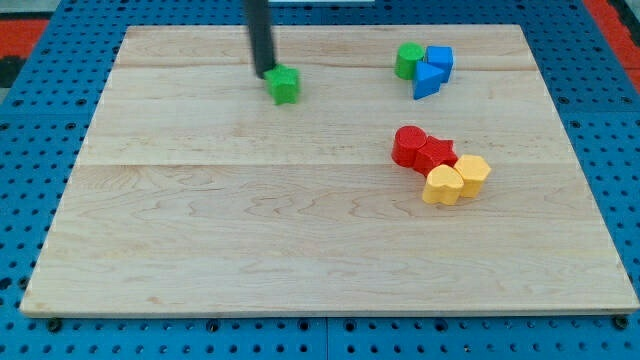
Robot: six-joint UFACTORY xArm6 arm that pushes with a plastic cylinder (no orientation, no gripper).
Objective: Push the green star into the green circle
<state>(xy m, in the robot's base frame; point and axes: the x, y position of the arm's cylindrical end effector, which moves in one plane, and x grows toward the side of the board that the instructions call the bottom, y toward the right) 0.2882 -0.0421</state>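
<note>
My tip [266,72], a bare rod gripping nothing, is touching the green star's [285,85] left edge; pushing rightward steadily should be reaching the green circle [407,61].

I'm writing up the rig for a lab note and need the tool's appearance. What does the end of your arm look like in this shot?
Only a straight dark rod shows, entering from the view's top. It is plain, near-black and cylindrical, even in width, with no visible cables, markings or sleeve. My tip ends blunt, at the upper left edge of the green star. The rest of the arm is out of frame.
</note>
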